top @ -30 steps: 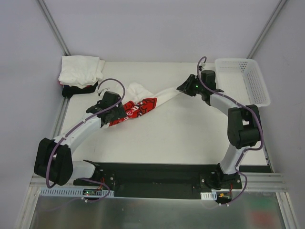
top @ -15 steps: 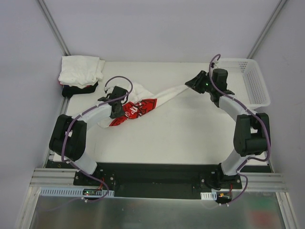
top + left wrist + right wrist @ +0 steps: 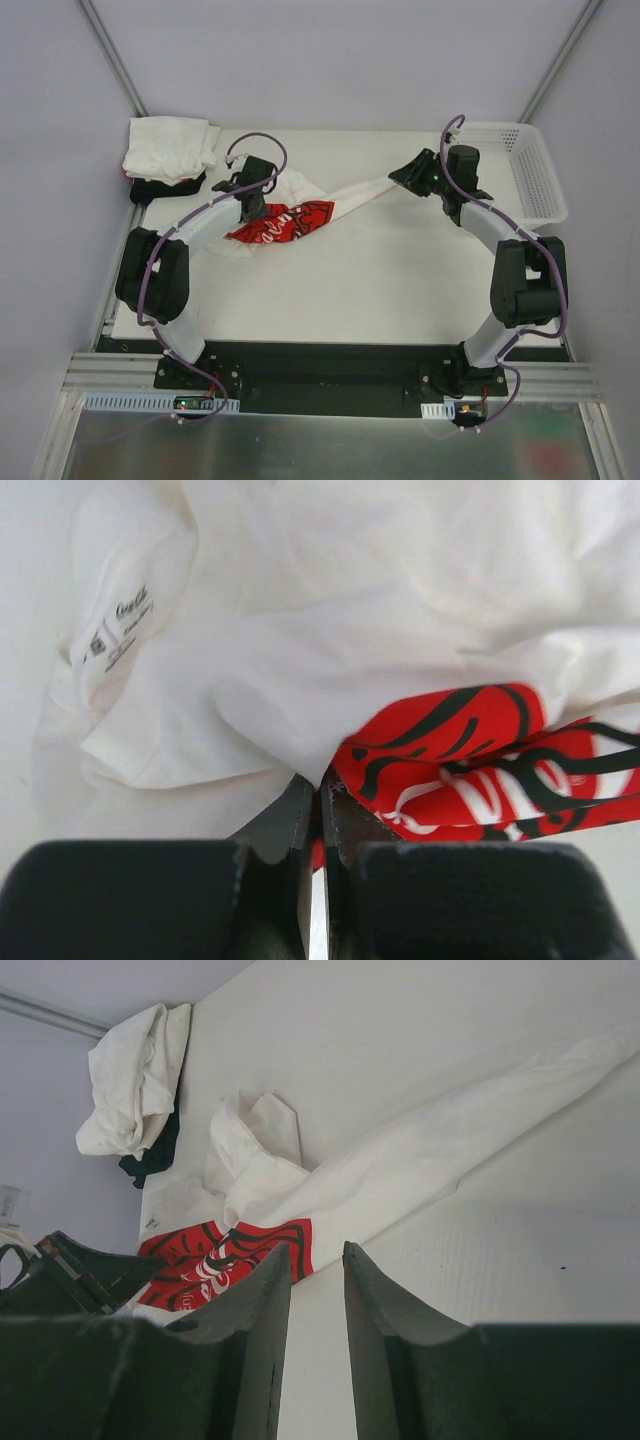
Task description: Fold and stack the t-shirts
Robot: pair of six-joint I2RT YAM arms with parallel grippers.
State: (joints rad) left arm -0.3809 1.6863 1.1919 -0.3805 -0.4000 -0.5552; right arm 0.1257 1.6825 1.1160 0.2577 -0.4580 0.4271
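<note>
A white t-shirt with a red printed patch (image 3: 290, 220) lies twisted across the table, and its long white end stretches right toward my right gripper (image 3: 396, 180). My left gripper (image 3: 252, 206) is shut on a fold of it, where white cloth meets the red print (image 3: 450, 760); the pinch is at the jaw tips (image 3: 320, 785). My right gripper (image 3: 315, 1252) is open above bare table with nothing between its fingers, and the white end (image 3: 450, 1150) passes beside it. Folded white t-shirts (image 3: 170, 148) are piled on a black one (image 3: 160, 187) at the back left.
A white mesh basket (image 3: 548, 185) stands at the back right, just right of the right arm. The left arm's purple cable (image 3: 262, 140) loops above the shirt. Metal frame posts rise at both back corners.
My left arm swung back and right over the shirt and its jaws closed on the cloth, bunching the red print. The right gripper first shifted slightly right and back, then held still.
</note>
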